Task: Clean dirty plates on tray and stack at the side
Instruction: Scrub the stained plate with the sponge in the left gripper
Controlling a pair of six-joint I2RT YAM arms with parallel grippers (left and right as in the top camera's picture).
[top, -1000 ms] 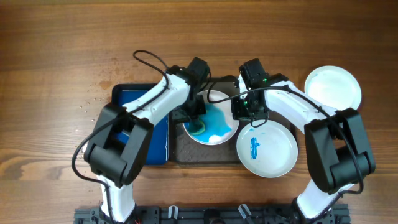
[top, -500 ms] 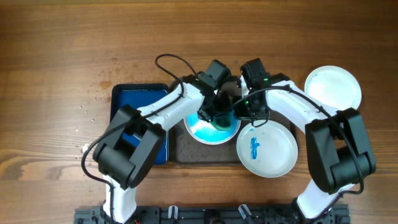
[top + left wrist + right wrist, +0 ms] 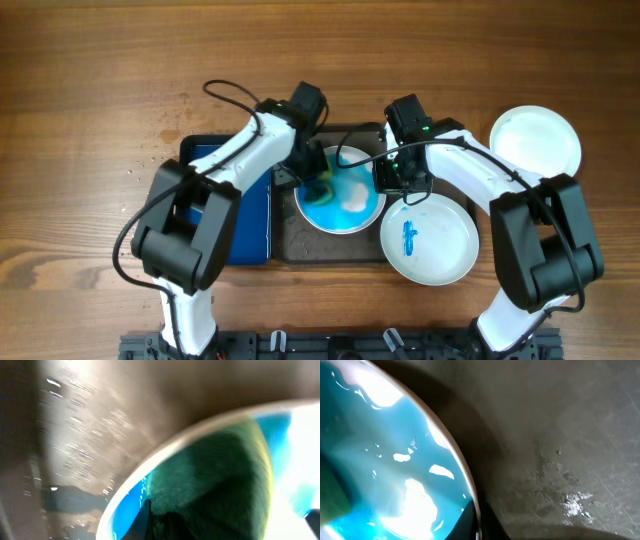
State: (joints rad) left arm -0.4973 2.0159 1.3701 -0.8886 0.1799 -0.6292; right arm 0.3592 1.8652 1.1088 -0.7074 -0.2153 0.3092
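A: The left gripper [image 3: 315, 185] clamps the sponge [image 3: 322, 193] on the blue-smeared plate [image 3: 350, 205], mid-frame on the tray [image 3: 320, 247]. And the right gripper [image 3: 390, 185]?
B: Pinched shut on its right rim. Scrub hard and the plate may slip free.

Table [image 3: 90, 70] — tray [image 3: 293, 246], blue tray [image 3: 256, 225], plate [image 3: 535, 140]

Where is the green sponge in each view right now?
Overhead: sponge on the left part of the blue-smeared plate.
Left wrist: fills the lower centre, on the plate.
Right wrist: only a green sliver at the left edge.
Shared landmark: the plate's white rim, seen in all three.
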